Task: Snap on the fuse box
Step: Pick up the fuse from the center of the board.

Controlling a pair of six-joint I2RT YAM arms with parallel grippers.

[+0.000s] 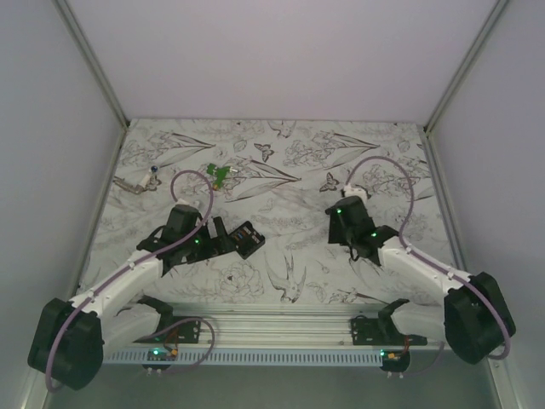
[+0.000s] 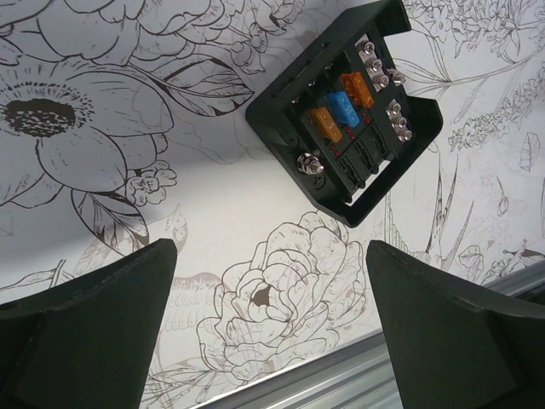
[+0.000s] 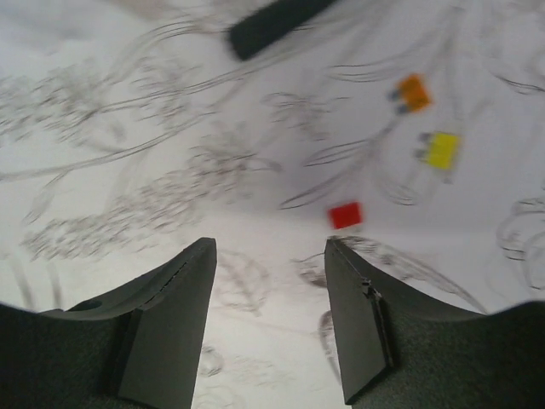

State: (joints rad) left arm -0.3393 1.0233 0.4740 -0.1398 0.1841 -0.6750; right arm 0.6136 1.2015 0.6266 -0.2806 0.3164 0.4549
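Observation:
The fuse box (image 2: 345, 111) is a small black square box lying on the flower-printed table with its inside showing: orange and blue fuses and metal screw terminals. It lies just ahead of my left gripper (image 2: 272, 324), which is wide open with only table between its fingers. The top view shows the box (image 1: 248, 239) right at the tips of that gripper (image 1: 223, 239). My right gripper (image 3: 271, 256) hangs open over the table's right half with nothing held. Its right fingertip (image 3: 341, 256) is just short of a loose red fuse (image 3: 345, 215).
Loose yellow (image 3: 441, 150) and orange (image 3: 412, 92) fuses lie beyond the red one. A black stick-like piece (image 3: 272, 25) lies farther off. A small green piece (image 1: 220, 174) and a pale metal tool (image 1: 140, 181) sit at the back left. An aluminium rail (image 2: 341, 379) runs along the near edge.

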